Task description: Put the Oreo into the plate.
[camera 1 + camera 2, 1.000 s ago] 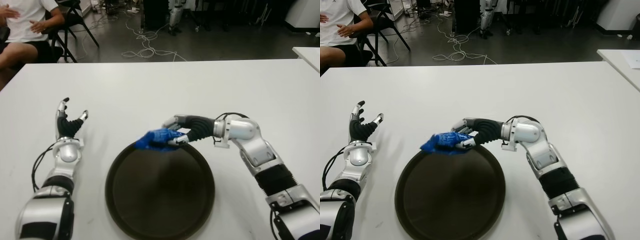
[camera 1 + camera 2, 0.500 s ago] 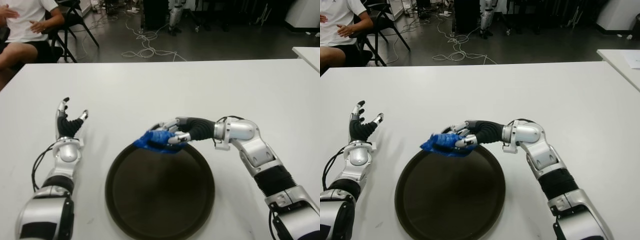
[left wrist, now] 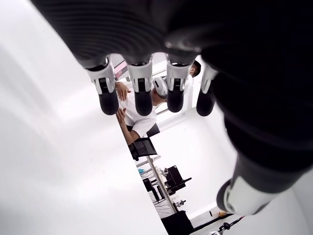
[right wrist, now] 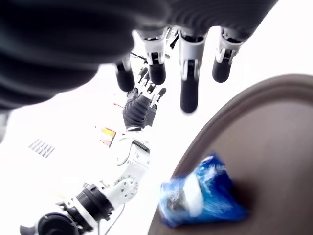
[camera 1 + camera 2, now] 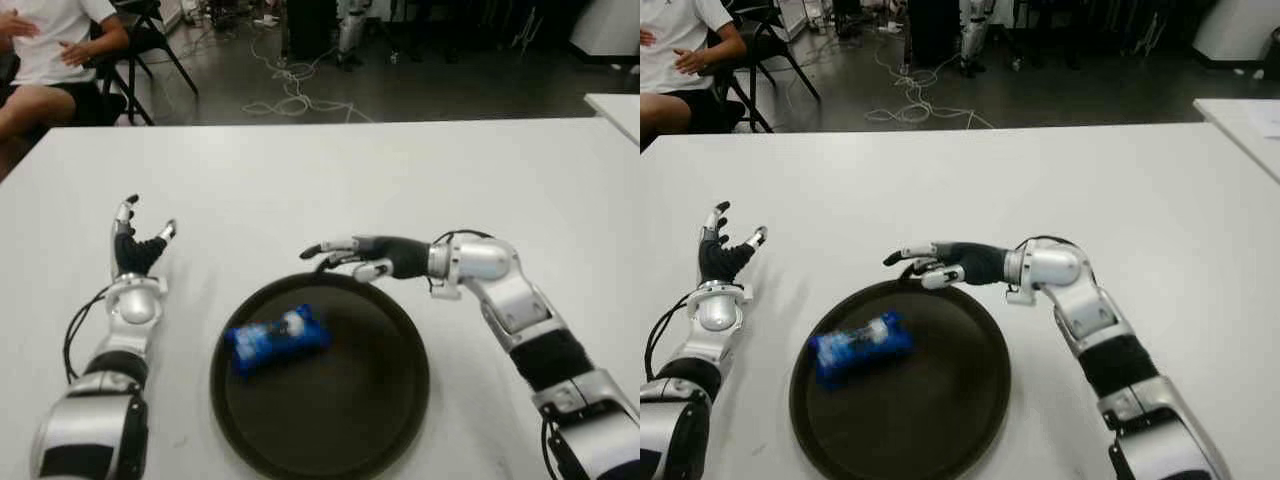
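The blue Oreo [image 5: 276, 339] pack lies inside the dark plate [image 5: 390, 420], left of its centre – the drop looks done, so the right hand [image 5: 352, 258] above the rim has released fingers, gripping nothing. The left hand [image 5: 137, 247] shows at the left of the frame on the worktop [image 5: 300, 180], fingers spread – idle, out of the way

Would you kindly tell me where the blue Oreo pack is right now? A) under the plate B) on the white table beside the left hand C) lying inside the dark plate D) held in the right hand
C: the Oreo pack lies inside the plate, while the right hand hovers open over the plate's far rim, holding nothing.
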{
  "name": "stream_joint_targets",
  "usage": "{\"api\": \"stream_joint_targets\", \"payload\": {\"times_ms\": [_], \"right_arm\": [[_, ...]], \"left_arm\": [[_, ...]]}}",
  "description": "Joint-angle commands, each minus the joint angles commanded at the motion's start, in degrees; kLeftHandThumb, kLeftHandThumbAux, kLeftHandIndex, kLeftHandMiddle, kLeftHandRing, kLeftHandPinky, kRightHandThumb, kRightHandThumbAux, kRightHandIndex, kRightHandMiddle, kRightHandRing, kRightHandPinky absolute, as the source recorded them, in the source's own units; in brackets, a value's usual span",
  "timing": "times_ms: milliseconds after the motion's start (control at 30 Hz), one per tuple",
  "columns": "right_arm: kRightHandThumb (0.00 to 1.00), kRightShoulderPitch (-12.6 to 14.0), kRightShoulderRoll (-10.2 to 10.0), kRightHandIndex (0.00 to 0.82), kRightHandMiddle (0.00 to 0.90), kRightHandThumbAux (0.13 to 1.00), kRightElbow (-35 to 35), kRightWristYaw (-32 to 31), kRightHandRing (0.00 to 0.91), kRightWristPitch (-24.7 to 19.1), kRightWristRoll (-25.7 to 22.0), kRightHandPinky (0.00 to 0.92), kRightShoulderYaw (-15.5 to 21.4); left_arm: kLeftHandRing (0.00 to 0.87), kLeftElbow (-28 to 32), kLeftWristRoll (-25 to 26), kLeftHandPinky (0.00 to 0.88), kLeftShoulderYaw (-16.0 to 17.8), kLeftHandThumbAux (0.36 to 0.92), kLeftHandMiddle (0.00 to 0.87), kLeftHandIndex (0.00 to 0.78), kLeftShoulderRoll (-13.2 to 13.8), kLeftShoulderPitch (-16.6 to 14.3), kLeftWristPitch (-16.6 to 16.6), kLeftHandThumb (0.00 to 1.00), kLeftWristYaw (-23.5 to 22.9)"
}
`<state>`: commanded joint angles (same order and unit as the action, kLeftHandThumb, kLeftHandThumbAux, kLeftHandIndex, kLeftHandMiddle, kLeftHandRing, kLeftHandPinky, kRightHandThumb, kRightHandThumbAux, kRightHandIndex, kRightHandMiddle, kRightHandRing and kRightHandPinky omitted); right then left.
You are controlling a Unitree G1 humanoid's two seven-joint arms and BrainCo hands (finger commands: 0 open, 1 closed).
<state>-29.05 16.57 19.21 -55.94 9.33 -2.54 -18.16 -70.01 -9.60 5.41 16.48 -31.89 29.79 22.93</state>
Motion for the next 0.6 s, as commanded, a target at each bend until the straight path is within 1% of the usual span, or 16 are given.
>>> {"api": "stream_joint_targets", "payload": {"times_ms": [233, 300, 600], "right_arm": [[0.0, 0.2, -0.3, 0.0, 0.0, 0.268, 0.3, 0.3, 0.0, 0.3, 0.1, 0.0, 0.3], [0.0, -0.1, -0.6, 0.0, 0.0, 0.271, 0.9, -0.3, 0.0, 0.4, -0.2, 0.0, 0.2], [0.0, -0.1, -1.0, 0.0, 0.006, 0.308, 1.0, -1.0, 0.0, -0.3, -0.9, 0.0, 0.6]], "left_arm": [[0.044, -0.1, 0.3, 0.019, 0.2, 0.69, 0.072, 0.049, -0.1, 0.0, 0.1, 0.0, -0.3], [0.04, -0.1, 0.2, 0.016, 0.1, 0.686, 0.068, 0.047, 0.1, -0.1, 0.1, 0.0, -0.4], [0.045, 0.0, -0.2, 0.021, -0.2, 0.721, 0.072, 0.051, 0.3, 0.0, 0.4, 0.0, -0.3]]}}
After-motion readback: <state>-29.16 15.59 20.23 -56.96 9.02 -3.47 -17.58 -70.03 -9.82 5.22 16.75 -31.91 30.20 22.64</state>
